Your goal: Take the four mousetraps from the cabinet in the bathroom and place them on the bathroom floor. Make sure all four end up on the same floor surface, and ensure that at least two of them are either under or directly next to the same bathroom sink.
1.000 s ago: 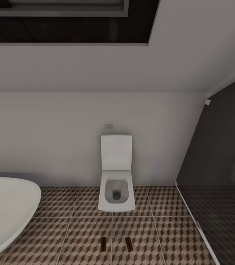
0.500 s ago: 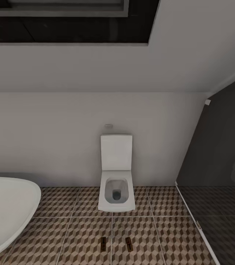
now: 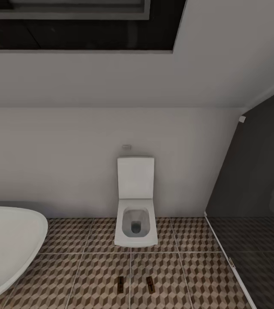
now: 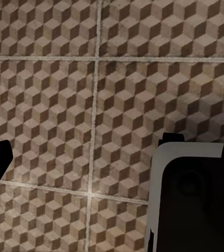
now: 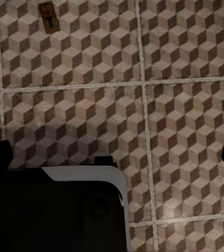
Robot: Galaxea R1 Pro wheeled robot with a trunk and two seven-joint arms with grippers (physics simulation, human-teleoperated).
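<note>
Cube-patterned bathroom floor point(image 3: 89, 274), two flat wooden mousetraps point(image 3: 120, 285), both grippers' fingers spread wide.

Two small flat brown wooden mousetraps point(image 3: 120, 285) point(image 3: 150, 285) lie side by side, apart, on the cube-patterned tiled floor point(image 3: 89, 270).

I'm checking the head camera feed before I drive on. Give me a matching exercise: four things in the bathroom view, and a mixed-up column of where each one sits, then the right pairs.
Things:
1. toilet
2. bathtub
3. mousetraps
4. dark glass panel

Places:
A. lying flat on the bathroom floor, in front of the toilet
B. at the right side of the head view
C. against the back wall, near the middle
D. at the lower left of the head view

Pairs: 1-C, 2-D, 3-A, 4-B

Two mousetraps show there, the second one lying beside the first.
</note>
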